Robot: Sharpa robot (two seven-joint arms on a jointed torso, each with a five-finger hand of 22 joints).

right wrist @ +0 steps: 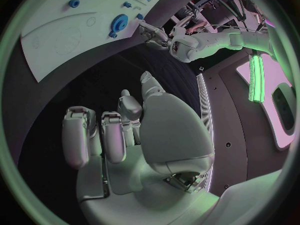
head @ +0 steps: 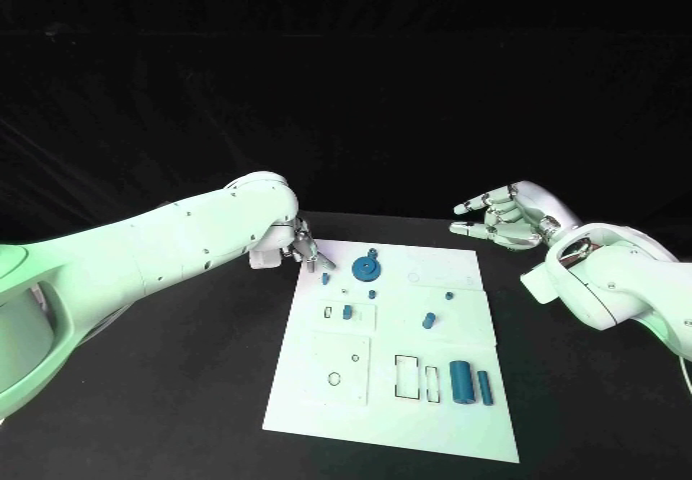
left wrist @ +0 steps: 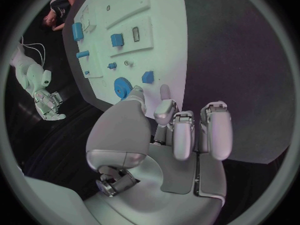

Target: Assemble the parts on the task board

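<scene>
Blue gear (head: 366,268) beside left hand (head: 304,250)

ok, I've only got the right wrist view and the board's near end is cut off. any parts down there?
Observer: Yes. The head view shows a thick blue cylinder and a slimmer blue pin lying side by side near the task board's near right corner.
Operator: left robot hand holding anything?
Observer: No. In the left wrist view the left robot hand is empty, with its fingers apart. Its thumb tip is close to the blue gear, but I cannot tell if they touch.
Operator: is the right one over the board?
Observer: No. In the head view the right robot hand is off the board, beyond its far right corner.
</scene>
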